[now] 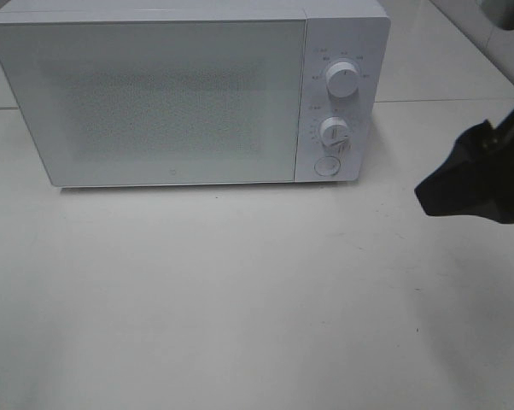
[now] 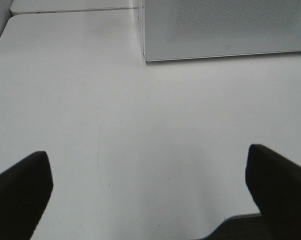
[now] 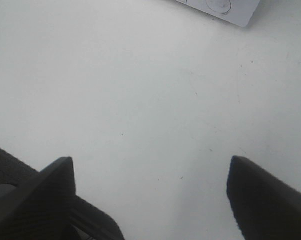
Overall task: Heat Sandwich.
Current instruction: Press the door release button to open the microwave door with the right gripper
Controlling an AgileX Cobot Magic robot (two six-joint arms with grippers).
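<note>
Centrally, white microwave (image 1: 172, 94) at back of pale table (image 1: 240, 325), door (image 1: 154, 128) shut, frosted front hiding any contents. Two knobs (image 1: 343, 79) and round button (image 1: 327, 165) down its right side. No sandwich in view anywhere; possibly behind shut door, impossible to tell. Stage unclear: either before loading or heating under way. Right gripper (image 3: 150, 172) well above bare table, near microwave's control corner, jaws wide, holding nothing; probably parked there within easy reach of button or knobs. Left gripper (image 2: 148, 157) out of high view, facing microwave's left front corner from well back, jaws spread fully, likewise empty; seemingly placed clear, leaving room for door's swing.
</note>
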